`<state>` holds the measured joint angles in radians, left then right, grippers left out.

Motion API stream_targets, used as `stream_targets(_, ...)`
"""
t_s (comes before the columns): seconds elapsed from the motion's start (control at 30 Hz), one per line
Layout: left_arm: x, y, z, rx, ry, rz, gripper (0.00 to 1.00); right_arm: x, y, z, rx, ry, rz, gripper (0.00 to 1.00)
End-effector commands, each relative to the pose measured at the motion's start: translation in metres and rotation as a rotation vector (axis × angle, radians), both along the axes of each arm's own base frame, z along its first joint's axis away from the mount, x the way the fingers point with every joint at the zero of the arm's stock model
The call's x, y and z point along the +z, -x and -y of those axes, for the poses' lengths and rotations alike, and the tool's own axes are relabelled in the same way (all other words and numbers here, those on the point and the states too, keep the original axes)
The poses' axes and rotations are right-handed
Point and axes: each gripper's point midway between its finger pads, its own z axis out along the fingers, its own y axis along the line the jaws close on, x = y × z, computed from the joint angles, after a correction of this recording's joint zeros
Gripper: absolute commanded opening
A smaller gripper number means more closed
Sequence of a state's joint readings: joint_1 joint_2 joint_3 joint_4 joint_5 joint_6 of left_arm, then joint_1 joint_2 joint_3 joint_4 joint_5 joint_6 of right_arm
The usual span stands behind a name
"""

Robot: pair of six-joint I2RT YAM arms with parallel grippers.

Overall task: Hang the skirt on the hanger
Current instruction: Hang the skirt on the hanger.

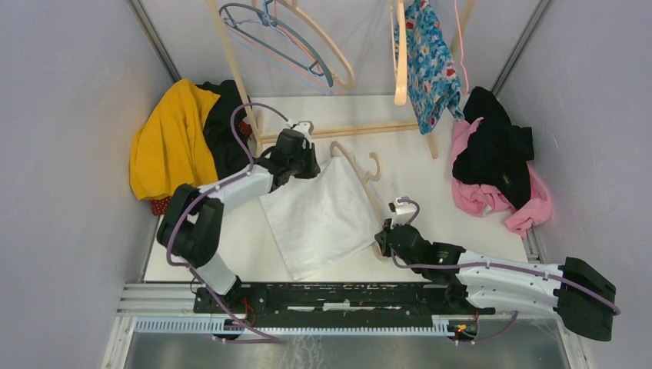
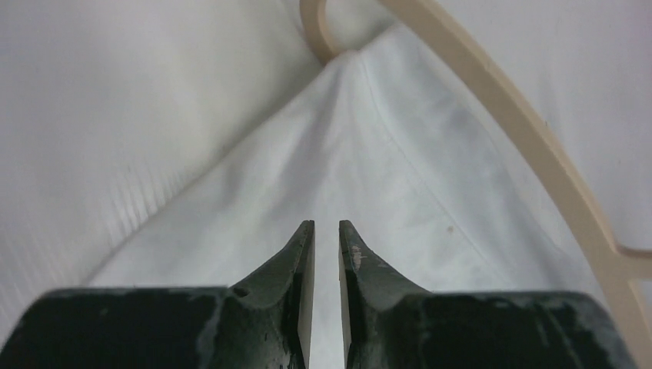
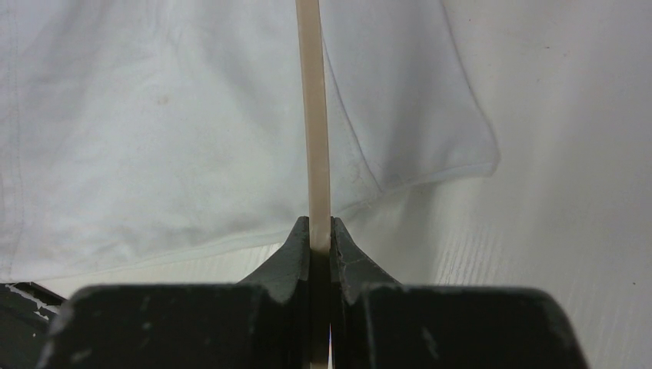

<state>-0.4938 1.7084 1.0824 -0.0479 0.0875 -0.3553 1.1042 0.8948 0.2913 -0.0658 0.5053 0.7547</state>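
The white skirt (image 1: 323, 219) lies flat on the table, with a beige hanger (image 1: 367, 184) running along its right edge; the hook points to the far side. My left gripper (image 1: 311, 165) hovers at the skirt's far corner. In the left wrist view its jaws (image 2: 327, 224) are slightly open over the skirt (image 2: 369, 154), nothing between them, and the hanger (image 2: 523, 123) curves past on the right. My right gripper (image 1: 382, 238) is at the skirt's near right corner. The right wrist view shows it (image 3: 320, 221) shut on the hanger's bar (image 3: 311, 115), which lies over the skirt (image 3: 154, 138).
A yellow and black clothes pile (image 1: 173, 142) lies at the far left, and a pink and black pile (image 1: 496, 165) at the right. A wooden rack (image 1: 346, 131) stands behind, holding spare hangers (image 1: 284, 38) and a floral garment (image 1: 430, 61). Grey walls close in both sides.
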Motion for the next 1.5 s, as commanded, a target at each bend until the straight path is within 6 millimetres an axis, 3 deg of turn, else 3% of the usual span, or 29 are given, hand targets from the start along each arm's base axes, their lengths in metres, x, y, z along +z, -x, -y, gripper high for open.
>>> stream_targets(0.0,-0.005,0.052,-0.014,0.126,-0.022,-0.095,0.22,-0.007,0.006,-0.003,0.034,0.015,-0.025,0.01)
stream_targets(0.13,-0.025,0.090,-0.013,0.143,-0.087,-0.122,0.21,-0.006,0.006,-0.004,0.039,0.011,-0.022,0.01)
stream_targets(0.3,-0.060,0.110,-0.014,0.142,-0.165,-0.179,0.19,-0.004,0.006,-0.005,0.047,0.012,-0.023,0.01)
stream_targets(0.5,-0.100,0.108,-0.002,0.117,-0.182,-0.213,0.13,-0.004,0.007,-0.005,0.055,0.014,-0.025,0.01)
stream_targets(0.67,-0.115,0.102,0.018,0.093,-0.224,-0.149,0.08,-0.006,0.009,-0.006,0.066,0.012,-0.031,0.01)
stream_targets(0.77,-0.113,0.102,0.035,0.058,-0.221,-0.115,0.08,-0.007,0.010,-0.007,0.073,0.015,-0.038,0.01)
stream_targets(0.93,-0.089,0.107,0.063,0.004,-0.173,-0.068,0.08,-0.009,0.009,-0.004,0.061,0.018,-0.035,0.01)
stream_targets(1.07,-0.075,0.109,0.072,-0.024,-0.146,-0.073,0.08,-0.008,0.008,-0.001,0.053,0.038,-0.034,0.01)
stream_targets(1.2,-0.062,0.125,0.049,0.007,-0.204,-0.125,0.11,0.000,0.008,0.008,0.029,0.046,-0.024,0.01)
stream_targets(1.37,-0.038,0.151,0.024,0.025,-0.167,-0.145,0.29,0.007,0.009,0.014,0.020,0.032,-0.007,0.01)
stream_targets(1.47,-0.018,0.158,0.017,0.030,-0.141,-0.127,0.33,0.009,0.010,0.010,0.034,0.019,-0.011,0.01)
